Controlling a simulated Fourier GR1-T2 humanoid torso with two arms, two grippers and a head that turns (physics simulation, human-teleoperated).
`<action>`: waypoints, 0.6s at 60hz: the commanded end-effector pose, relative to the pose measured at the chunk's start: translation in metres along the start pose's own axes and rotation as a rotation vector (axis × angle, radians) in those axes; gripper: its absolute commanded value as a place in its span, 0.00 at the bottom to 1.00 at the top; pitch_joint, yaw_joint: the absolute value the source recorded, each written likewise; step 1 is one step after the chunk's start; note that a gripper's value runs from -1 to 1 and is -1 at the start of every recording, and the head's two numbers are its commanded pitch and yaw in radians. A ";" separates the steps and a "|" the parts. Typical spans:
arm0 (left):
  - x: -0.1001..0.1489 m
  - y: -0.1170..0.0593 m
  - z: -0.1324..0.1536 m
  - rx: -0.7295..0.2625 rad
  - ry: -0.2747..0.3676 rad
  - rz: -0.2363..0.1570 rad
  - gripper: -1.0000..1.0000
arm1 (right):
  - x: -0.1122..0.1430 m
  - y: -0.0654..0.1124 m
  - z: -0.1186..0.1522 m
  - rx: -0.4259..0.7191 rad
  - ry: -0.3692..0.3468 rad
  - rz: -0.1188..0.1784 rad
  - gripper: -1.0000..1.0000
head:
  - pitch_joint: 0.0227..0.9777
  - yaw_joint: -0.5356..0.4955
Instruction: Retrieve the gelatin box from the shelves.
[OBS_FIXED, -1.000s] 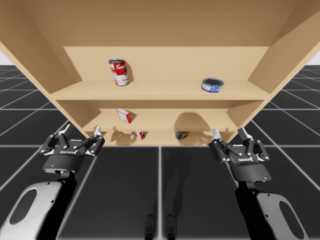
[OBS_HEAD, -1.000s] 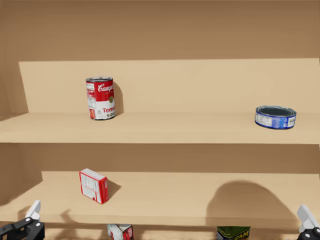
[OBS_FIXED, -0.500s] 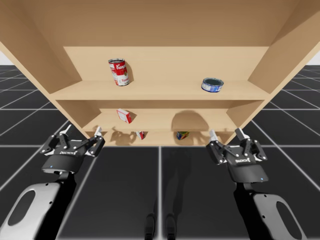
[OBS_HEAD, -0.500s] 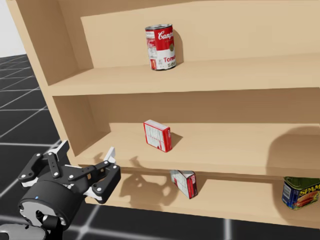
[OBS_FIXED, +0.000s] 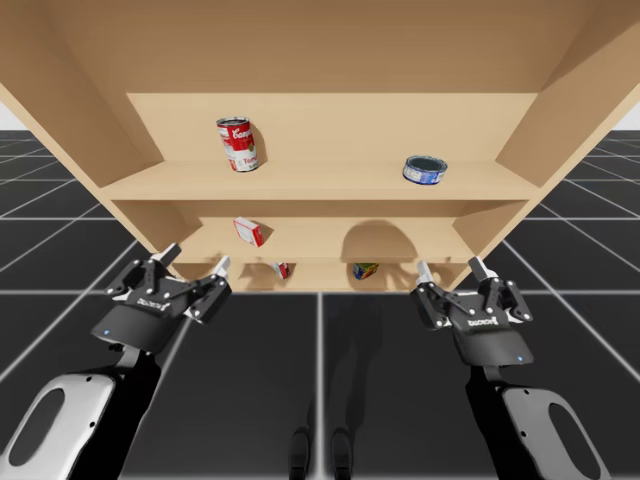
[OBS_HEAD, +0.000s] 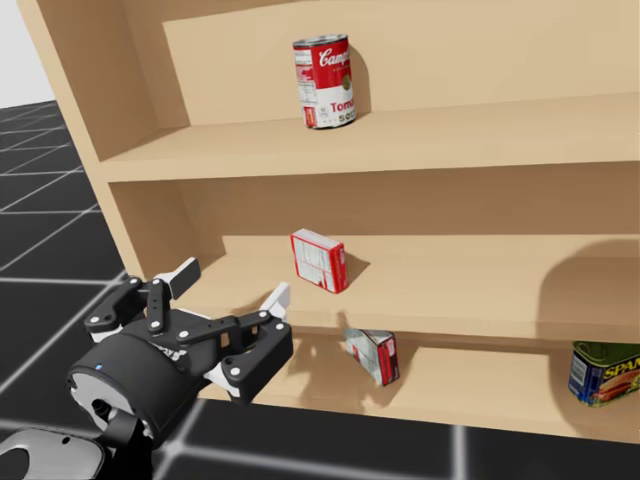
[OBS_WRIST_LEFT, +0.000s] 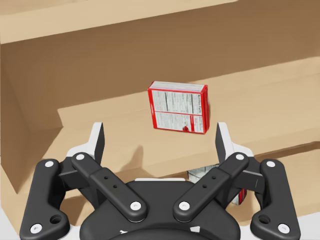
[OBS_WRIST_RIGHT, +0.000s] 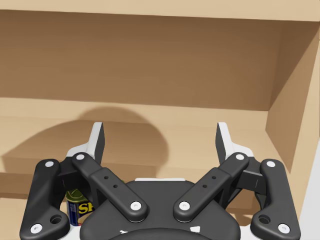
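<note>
Left end effector (OBS_WRIST_LEFT: 160, 131): fingers spread wide with nothing between them; it hangs just outside the front edge of the shelves (OBS_FIXED: 320, 190), at their left part.
Right end effector (OBS_WRIST_RIGHT: 160, 127): fingers likewise spread and empty; it is in front of the shelves' right part and faces a bare stretch of shelf board under a rounded shadow.
Floor (OBS_FIXED: 250, 380): dark with a pale grid, under both arms.
Smaller red and white box (OBS_HEAD: 372, 355): on the lowest shelf, tilted. It lies ahead of and below the left end effector, on the side of its right finger, and the left wrist view shows it partly hidden behind that finger's linkage.
Blue and yellow can (OBS_HEAD: 603, 375): rectangular with a green top, on the lowest shelf. It is below the right end effector, under its left finger's linkage.
Gelatin box (OBS_WRIST_LEFT: 177, 107): red and white, standing on the middle shelf, set back from the front edge. It is straight ahead of the left end effector, in line with the gap between its fingers and not touching them.
Red and white can (OBS_HEAD: 325, 82): upright on the top shelf, above and beyond the left end effector.
Blue flat can (OBS_FIXED: 425, 169): on the top shelf, above and beyond the right end effector.
</note>
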 end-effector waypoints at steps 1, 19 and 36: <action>0.005 -0.010 -0.010 -0.072 0.025 0.001 0.00 | 0.000 0.000 0.000 -0.004 -0.003 0.010 0.00 | 0.53 0.79; -0.002 -0.004 -0.046 -0.102 0.056 -0.009 0.00 | 0.000 0.001 0.000 -0.003 -0.029 0.048 0.00 | 0.51 0.78; -0.011 0.001 -0.074 -0.130 0.101 0.053 0.00 | 0.000 0.001 0.000 -0.012 -0.026 0.049 0.00 | 0.51 0.78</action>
